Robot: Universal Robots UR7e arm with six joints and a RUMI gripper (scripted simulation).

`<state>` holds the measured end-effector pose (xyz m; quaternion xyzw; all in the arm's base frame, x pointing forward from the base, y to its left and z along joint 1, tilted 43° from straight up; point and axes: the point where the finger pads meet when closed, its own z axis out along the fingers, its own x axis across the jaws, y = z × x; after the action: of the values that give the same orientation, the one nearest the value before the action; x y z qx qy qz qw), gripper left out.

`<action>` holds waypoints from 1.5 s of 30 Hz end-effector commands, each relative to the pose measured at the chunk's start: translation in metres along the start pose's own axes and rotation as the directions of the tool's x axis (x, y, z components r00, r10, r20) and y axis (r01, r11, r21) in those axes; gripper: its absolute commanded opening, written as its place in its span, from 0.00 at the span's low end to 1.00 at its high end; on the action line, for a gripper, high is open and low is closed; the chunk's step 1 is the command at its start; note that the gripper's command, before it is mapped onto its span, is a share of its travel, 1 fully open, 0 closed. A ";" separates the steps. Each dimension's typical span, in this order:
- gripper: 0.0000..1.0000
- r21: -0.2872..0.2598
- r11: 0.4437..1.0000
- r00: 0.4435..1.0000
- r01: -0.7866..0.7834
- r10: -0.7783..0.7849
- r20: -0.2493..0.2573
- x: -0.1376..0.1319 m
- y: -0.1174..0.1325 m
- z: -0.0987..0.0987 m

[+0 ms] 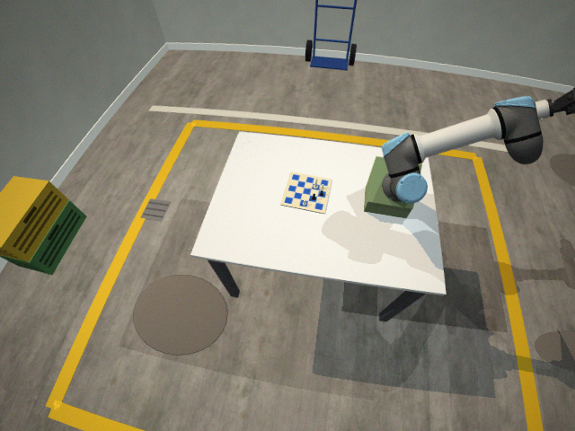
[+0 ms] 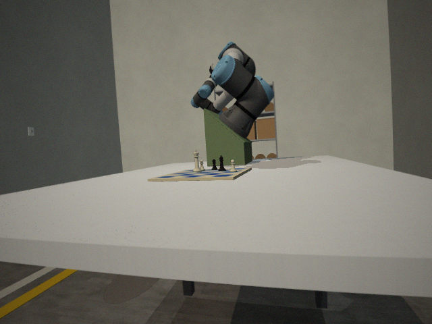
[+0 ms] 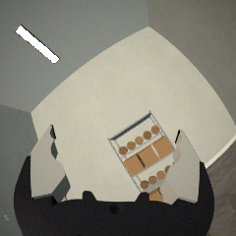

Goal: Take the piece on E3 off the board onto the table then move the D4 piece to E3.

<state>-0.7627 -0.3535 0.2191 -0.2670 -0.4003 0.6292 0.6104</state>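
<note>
The blue and cream chessboard [image 1: 291, 178] [image 2: 167, 178] lies on the white table [image 1: 260, 241] [image 2: 244, 216]. On it stand a tall white piece [image 1: 316, 183] [image 2: 196, 161], a small white pawn [image 2: 202, 165], a black pawn [image 1: 321, 190] [image 2: 214, 164], a taller black piece [image 1: 313, 197] [image 2: 221, 163] and another white pawn [image 1: 304, 202] [image 2: 232, 165]. All are upright. I cannot read the square labels. My gripper [image 3: 116, 129] is open and empty. It is raised far from the board and points at the back wall, off the table's far right.
The arm [image 1: 464, 134] [image 2: 240, 90] rises from a green wedge base [image 1: 374, 195] [image 2: 223, 142] at the table's right side, just beyond the board. A shelf with boxes [image 3: 143, 157] stands against the wall. A yellow line marks the floor around the table.
</note>
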 end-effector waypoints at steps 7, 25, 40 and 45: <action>1.00 0.000 1.000 1.000 0.000 0.000 0.001 -0.001 -0.001 0.000; 1.00 -0.040 0.998 0.998 0.044 -0.042 0.050 -0.038 0.005 0.003; 1.00 -0.119 0.976 0.966 0.181 -0.154 0.209 -0.145 0.016 0.000; 1.00 -0.140 0.953 0.925 0.268 -0.214 0.313 -0.209 0.020 -0.010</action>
<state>-0.7486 -0.5039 0.1783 -0.2006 -0.5331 0.5655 0.5965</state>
